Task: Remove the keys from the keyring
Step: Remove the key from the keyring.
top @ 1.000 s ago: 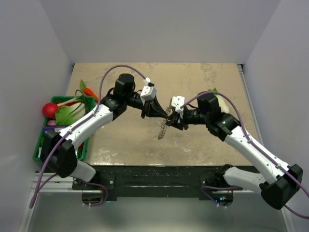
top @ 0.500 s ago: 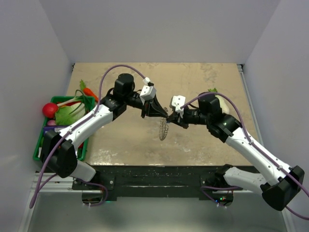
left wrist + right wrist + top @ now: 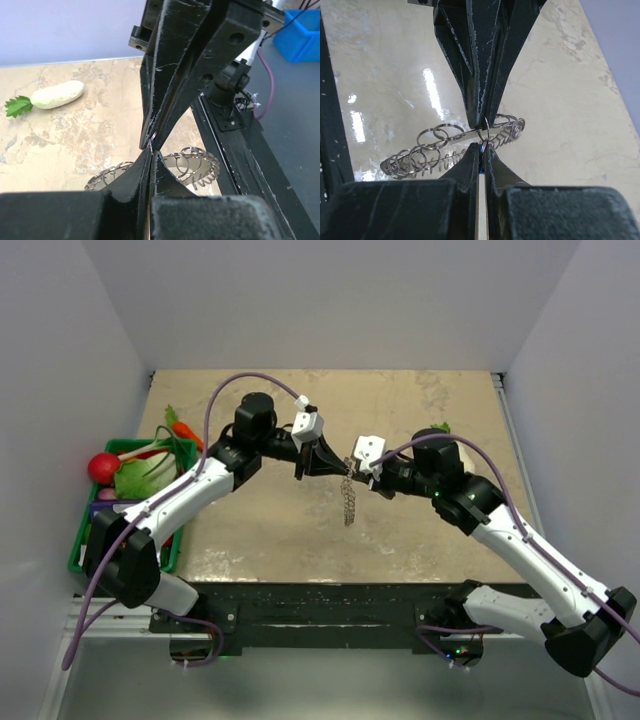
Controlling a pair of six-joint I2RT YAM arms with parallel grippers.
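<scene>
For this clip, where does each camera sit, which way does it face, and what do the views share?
Top external: above and behind the bases, looking down on the table; both arms show, left gripper meeting right gripper.
Left wrist: on the left arm, facing along its shut fingers at the right gripper; radish beyond.
Right wrist: mirrored, facing the left gripper; blue speck between its own fingers.
Shared: both wrist views show the keyring at the meeting tips.

Pale lilac walls (image 3: pixel 330 300) enclose a beige marbled tabletop (image 3: pixel 400 400).
</scene>
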